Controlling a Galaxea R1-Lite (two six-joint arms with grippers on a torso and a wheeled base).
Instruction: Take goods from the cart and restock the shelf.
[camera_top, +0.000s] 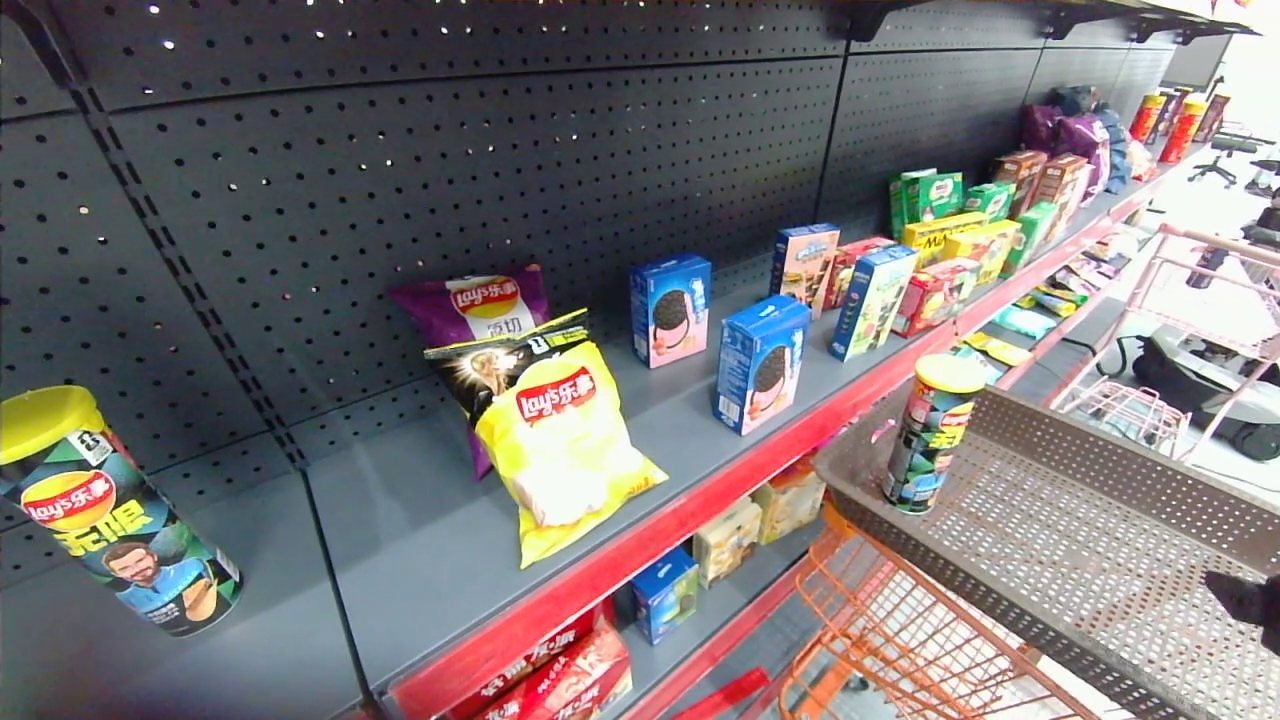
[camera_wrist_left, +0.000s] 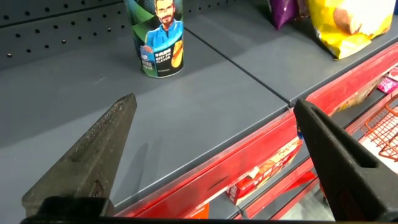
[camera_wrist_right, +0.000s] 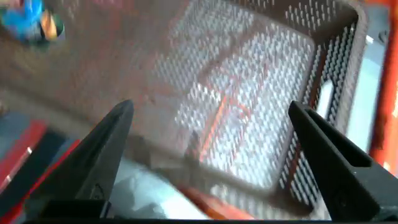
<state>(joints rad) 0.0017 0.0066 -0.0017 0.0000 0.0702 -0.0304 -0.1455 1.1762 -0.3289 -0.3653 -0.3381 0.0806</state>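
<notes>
A chip can (camera_top: 112, 512) with a yellow lid stands upright at the left end of the grey shelf (camera_top: 420, 540). My left gripper (camera_wrist_left: 214, 104) hangs open and empty just in front of the shelf's red edge, with that chip can (camera_wrist_left: 155, 37) a short way beyond its fingers. A second chip can (camera_top: 932, 432) stands upright in the near-left corner of the cart's perforated tray (camera_top: 1090, 530). My right gripper (camera_wrist_right: 210, 109) is open above the perforated tray (camera_wrist_right: 249, 93), holding nothing; the blurred can (camera_wrist_right: 30, 18) lies far off to one side.
Two chip bags (camera_top: 555, 440) lie mid-shelf, a purple one (camera_top: 470, 305) leans behind. Blue cookie boxes (camera_top: 758, 362) and several more boxes run to the right. The lower shelf holds boxes (camera_top: 725, 540). The orange cart basket (camera_top: 900, 640) sits under the tray; a pink cart (camera_top: 1190, 330) stands behind.
</notes>
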